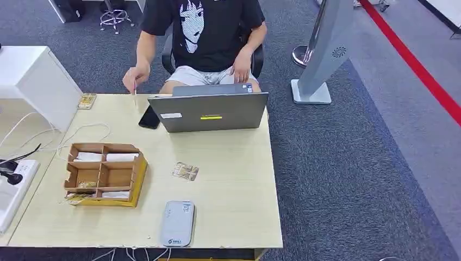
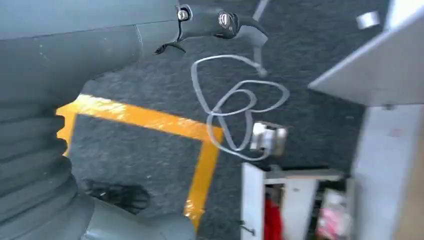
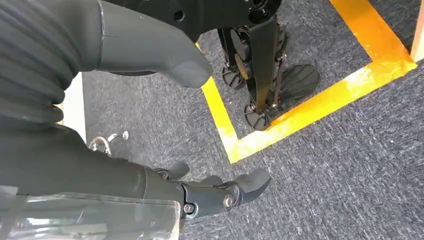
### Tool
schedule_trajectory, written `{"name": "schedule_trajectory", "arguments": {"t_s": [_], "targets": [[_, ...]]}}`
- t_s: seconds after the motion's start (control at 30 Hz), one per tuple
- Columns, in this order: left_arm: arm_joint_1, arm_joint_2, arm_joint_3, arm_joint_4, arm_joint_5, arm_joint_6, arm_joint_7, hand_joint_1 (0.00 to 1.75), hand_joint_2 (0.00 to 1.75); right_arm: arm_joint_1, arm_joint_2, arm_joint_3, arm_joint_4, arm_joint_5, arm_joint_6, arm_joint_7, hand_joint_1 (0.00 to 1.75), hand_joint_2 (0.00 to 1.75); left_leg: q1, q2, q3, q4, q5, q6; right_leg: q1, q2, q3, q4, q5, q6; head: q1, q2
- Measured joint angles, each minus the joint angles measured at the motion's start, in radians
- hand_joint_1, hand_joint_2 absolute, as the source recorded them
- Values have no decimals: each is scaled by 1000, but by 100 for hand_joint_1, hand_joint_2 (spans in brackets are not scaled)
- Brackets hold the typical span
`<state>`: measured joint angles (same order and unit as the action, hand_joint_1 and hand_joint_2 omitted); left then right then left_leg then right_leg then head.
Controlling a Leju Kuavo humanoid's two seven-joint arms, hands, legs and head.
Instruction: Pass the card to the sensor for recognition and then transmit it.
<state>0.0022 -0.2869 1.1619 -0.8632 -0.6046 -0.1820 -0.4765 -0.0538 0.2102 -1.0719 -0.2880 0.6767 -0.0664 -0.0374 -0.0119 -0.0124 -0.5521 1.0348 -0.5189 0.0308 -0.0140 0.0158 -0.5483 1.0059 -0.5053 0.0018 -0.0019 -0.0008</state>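
Observation:
A small patterned card [image 1: 185, 171] lies flat on the wooden table [image 1: 234, 179], near its middle. The grey-white card sensor [image 1: 177, 223] sits close to the table's near edge, a little nearer than the card. Another card [image 1: 86, 100] lies at the far left corner. My left hand [image 2: 100, 45] hangs over dark carpet with its fingers [image 2: 220, 22] apart and nothing in it. My right hand [image 3: 115, 175] also hangs above the carpet, thumb [image 3: 160, 57] and fingers [image 3: 225, 192] spread, holding nothing.
A brown cardboard organiser [image 1: 103, 174] with several compartments stands left of the card. A person [image 1: 201, 38] sits behind an open grey laptop [image 1: 209, 111], a dark phone [image 1: 149, 117] beside it. White cables [image 1: 65, 136] and a power strip [image 1: 13, 187] lie at the left. Yellow floor tape [image 3: 300, 115] runs below my hands.

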Motion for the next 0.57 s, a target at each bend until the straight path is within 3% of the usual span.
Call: {"name": "schedule_trajectory", "arguments": {"t_s": [0.03, 0.07, 0.1, 0.13, 0.17, 0.27, 0.33, 0.37, 0.43, 0.47, 0.5, 0.53, 0.57], "targets": [[-6, 8, 9, 31, -7, 10, 7, 16, 175, 0, 0, 0, 0, 6, 2, 0, 0, 175, 0, 0, 0, 0, 0, 0, 0, 0, 0, 0, 0, 0, 0, 0], [-11, 16, 18, 63, -19, 22, 14, 175, 175, -1, 0, 0, 0, 13, 6, 0, 0, 175, 0, 0, 0, 0, 0, 0, 0, 0, 0, 0, 0, 0, 0, 0], [-18, 27, 23, 97, -29, 30, 20, 175, 175, 0, 0, 0, 0, 16, 12, -2, 5, 175, 0, 0, 0, 0, 0, 0, 0, 0, 0, 0, 0, 0, 0, 0], [-22, 37, 28, 131, -39, 36, 28, 175, 175, -1, 0, 0, 0, 20, 16, -4, 44, 175, 0, 0, 0, 0, 0, 0, 0, 0, 0, 0, 0, 0, 0, 0], [-25, 45, 33, 163, -49, 39, 34, 175, 175, -1, 0, 0, 0, 26, 20, -6, 136, 175, 0, 0, 0, 0, 0, 0, 0, 0, 0, 0, 0, 0, 0, 0], [-34, 69, 45, 256, -70, 49, 57, 175, 175, -2, 0, 0, 0, 36, 32, -13, 154, 175, 0, 0, 0, 0, 0, 0, 0, 0, 0, 0, 0, 0, 0, 0], [-41, 82, 47, 313, -85, 55, 72, 175, 175, -2, 0, 0, 0, 42, 32, -15, 154, 175, 0, 0, 0, 0, 0, 0, 0, 0, 0, 0, 0, 0, 0, 0], [-42, 88, 47, 335, -92, 56, 81, 175, 175, -2, 0, -2, 0, 43, 31, -15, 129, 175, 0, 0, 0, 0, 0, 0, 0, 0, 0, 0, 0, 0, 0, 0], [-45, 96, 47, 376, -106, 60, 99, 175, 175, -4, 0, -3, 0, 45, 24, -15, 129, 175, 0, 0, 0, 0, 0, 0, 0, 0, 0, 0, 0, 0, 0, 0], [-47, 100, 47, 394, -115, 68, 113, 164, 175, -4, 0, -5, 0, 48, 24, -14, 0, 175, 0, 0, 0, 0, 0, 0, 0, 0, 0, 0, 0, 0, 0, 0], [-49, 104, 47, 416, -125, 77, 126, 44, 175, -5, 0, -8, 0, 51, 24, -11, 0, 175, 0, 0, 0, 0, 0, 0, 0, 0, 0, 0, 0, 0, 0, 0], [-50, 107, 47, 431, -131, 81, 133, 44, 175, -6, 0, -10, 0, 55, 24, -10, 0, 175, 0, 0, 0, 0, 0, 0, 0, 0, 0, 0, 0, 0, 0, 0], [-51, 110, 47, 443, -135, 86, 143, 0, 175, -6, 0, -10, 0, 63, 25, -10, 0, 175, 0, 0, 0, 0, 0, 0, 0, 0, 0, 0, 0, 0, 0, 0]]}}
